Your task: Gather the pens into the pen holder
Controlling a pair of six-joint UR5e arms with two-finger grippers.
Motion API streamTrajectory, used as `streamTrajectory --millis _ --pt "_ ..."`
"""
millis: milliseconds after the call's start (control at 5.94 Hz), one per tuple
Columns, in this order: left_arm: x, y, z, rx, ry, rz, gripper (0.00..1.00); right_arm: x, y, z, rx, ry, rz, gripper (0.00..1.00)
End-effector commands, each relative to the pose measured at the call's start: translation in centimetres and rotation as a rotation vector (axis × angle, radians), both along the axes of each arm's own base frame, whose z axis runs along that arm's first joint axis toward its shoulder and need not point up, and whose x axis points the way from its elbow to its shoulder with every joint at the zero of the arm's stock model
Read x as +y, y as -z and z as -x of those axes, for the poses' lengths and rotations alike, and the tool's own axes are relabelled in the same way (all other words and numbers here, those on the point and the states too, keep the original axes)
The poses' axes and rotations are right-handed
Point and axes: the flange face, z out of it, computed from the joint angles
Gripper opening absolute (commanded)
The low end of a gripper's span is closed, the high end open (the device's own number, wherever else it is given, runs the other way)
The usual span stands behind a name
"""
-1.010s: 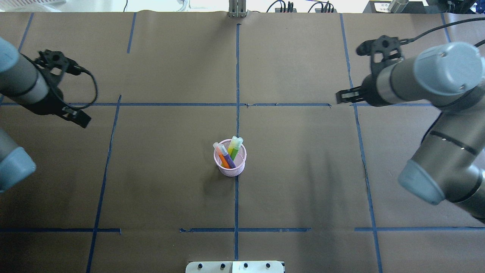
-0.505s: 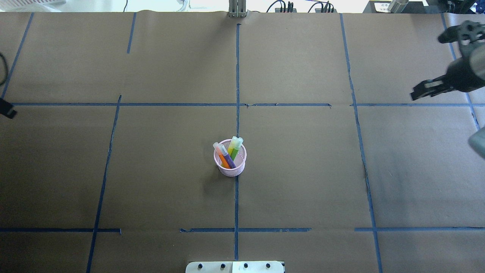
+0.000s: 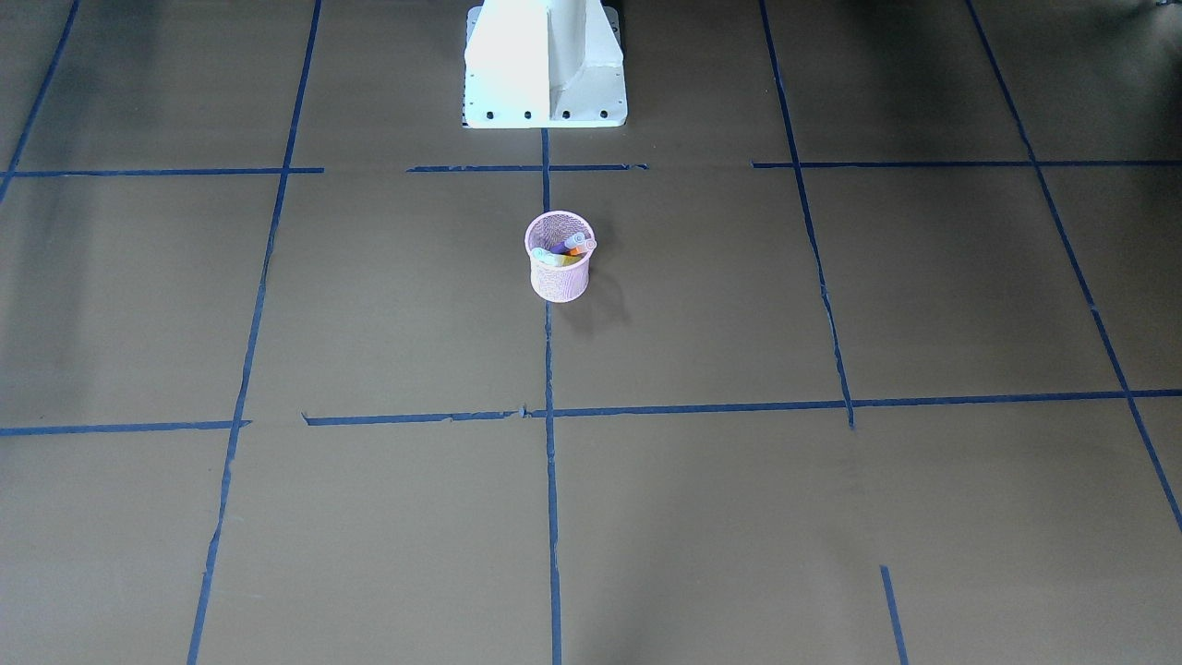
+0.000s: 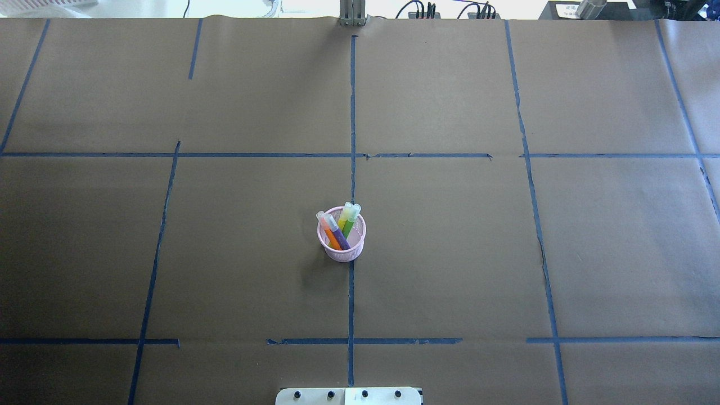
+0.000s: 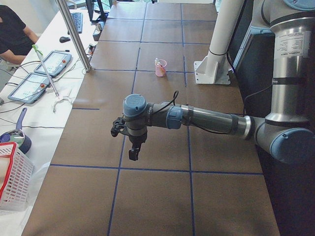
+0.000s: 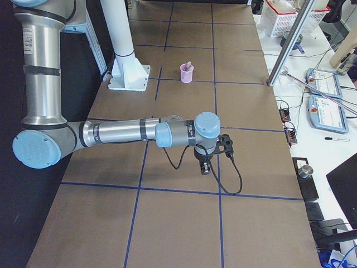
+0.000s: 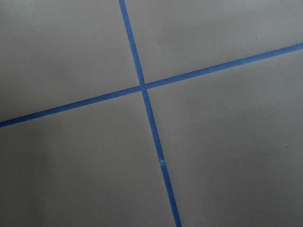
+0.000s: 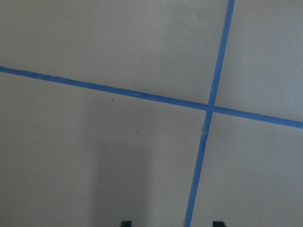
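looking done to me, pens sit in the pink pen holder mid tabletop, right pincer wide and empty, left pincer empty too but can't tell if it's open, next move's probably just parking both arms.

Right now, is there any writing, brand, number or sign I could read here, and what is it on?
No text is legible anywhere.
White sticker on the left arm: print too small to read.
White label at the overhead view's top right: blurred.
Two touch panels: screens too small to read.
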Motion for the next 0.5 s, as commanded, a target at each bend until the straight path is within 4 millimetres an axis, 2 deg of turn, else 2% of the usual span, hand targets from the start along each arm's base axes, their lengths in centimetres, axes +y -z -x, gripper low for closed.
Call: streamTrajectory --millis 0,168,337 --pt "-1.2 0.9 0.1 -0.001 0.005 0.042 1.00 2.1 -2.7 -0.9 0.006 -0.005 0.048 1.00" --pt "-0.9 0.3 0.1 -0.002 0.004 0.055 1.00 3.1 -3.6 -0.9 0.008 -0.005 0.068 1.00" --pt "-1.1 1.2 0.1 0.000 0.005 0.045 1.00 3.7 -4.3 -1.1 0.032 -0.005 0.077 1.00"
